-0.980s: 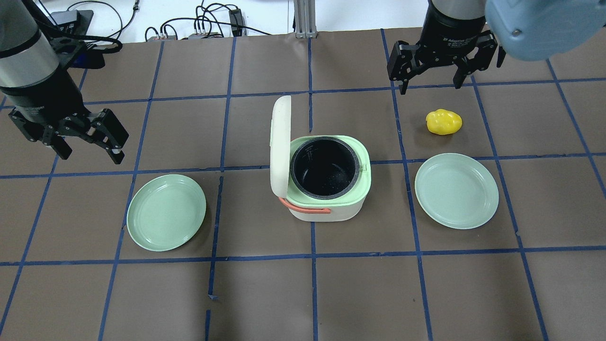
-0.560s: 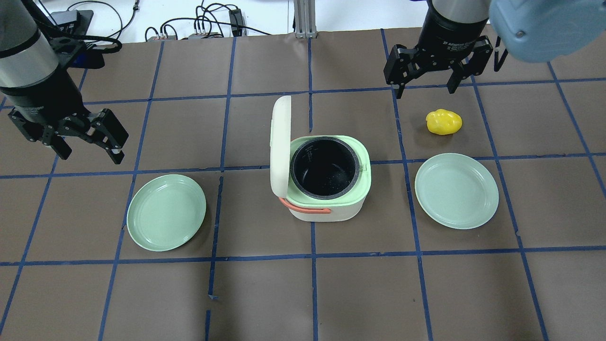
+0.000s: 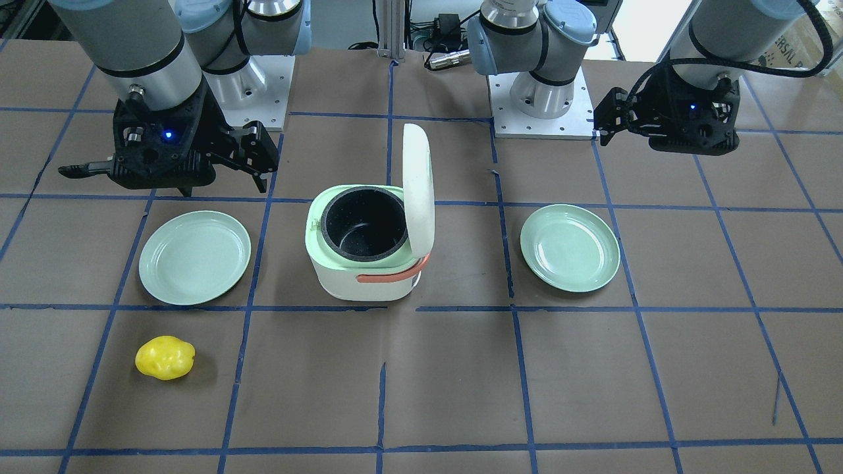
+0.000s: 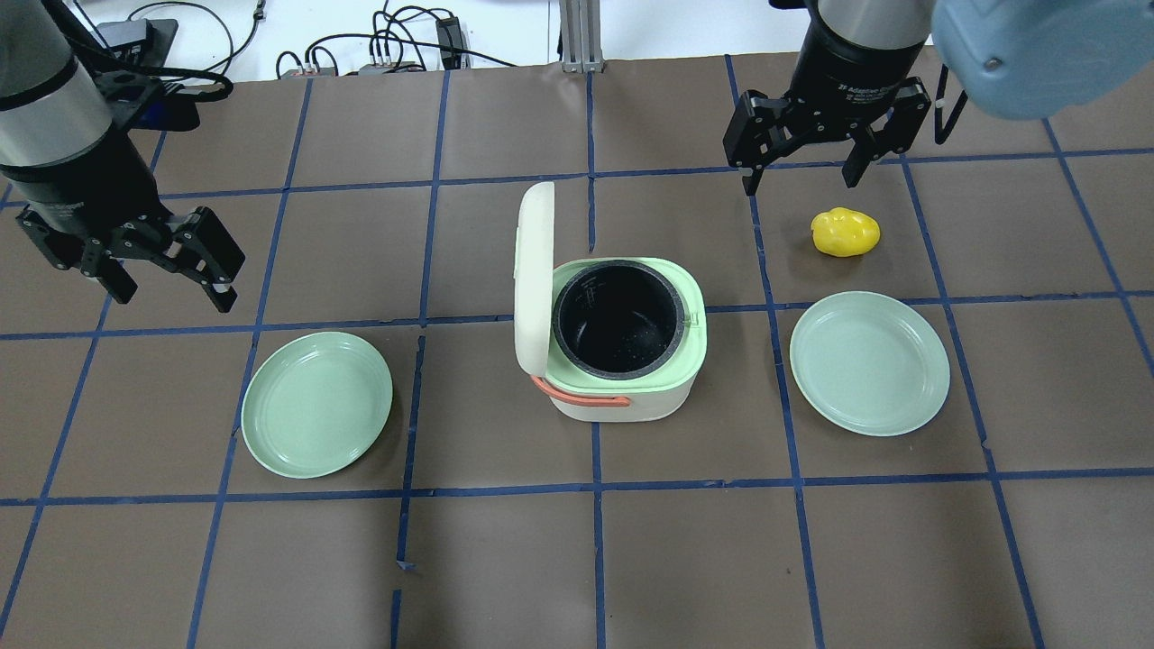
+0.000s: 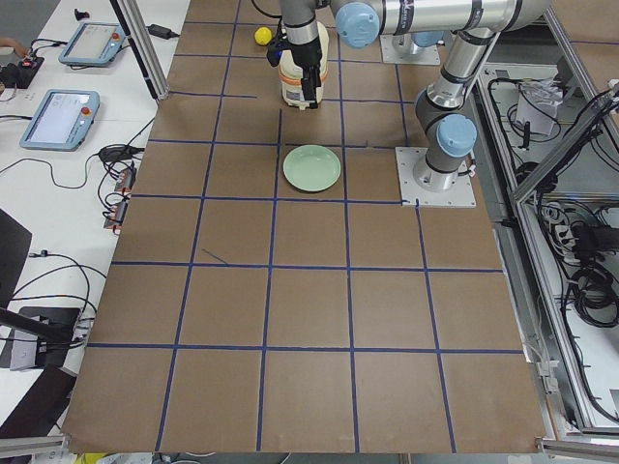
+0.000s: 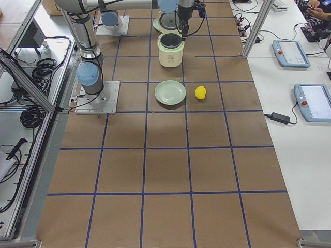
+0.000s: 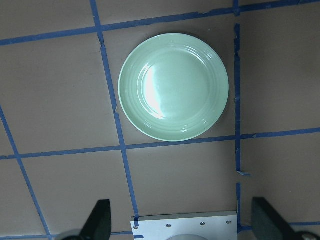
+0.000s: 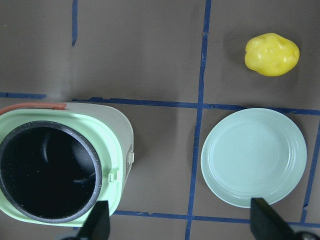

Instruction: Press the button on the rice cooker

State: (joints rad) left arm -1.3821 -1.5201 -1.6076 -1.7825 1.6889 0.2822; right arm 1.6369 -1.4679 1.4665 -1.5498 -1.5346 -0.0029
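Note:
The white and pale green rice cooker (image 4: 631, 379) stands mid-table with its lid (image 4: 534, 270) swung up on its left side and the black pot bare. In the right wrist view the cooker (image 8: 115, 145) fills the lower left, and a small tab (image 8: 131, 156) shows on its side facing the plate. My right gripper (image 4: 801, 178) is open and empty, hovering beyond and to the right of the cooker, high above the table. My left gripper (image 4: 171, 293) is open and empty, far left of the cooker, beyond the left plate.
A yellow potato-like lump (image 4: 845, 232) lies right of the cooker, beyond a pale green plate (image 4: 869, 362). A second green plate (image 4: 316, 403) lies left of the cooker and also shows in the left wrist view (image 7: 173, 87). Cables lie along the far table edge.
My right gripper has shifted a little to the left, toward the cooker's side, still open. The left arm and the objects have not moved.

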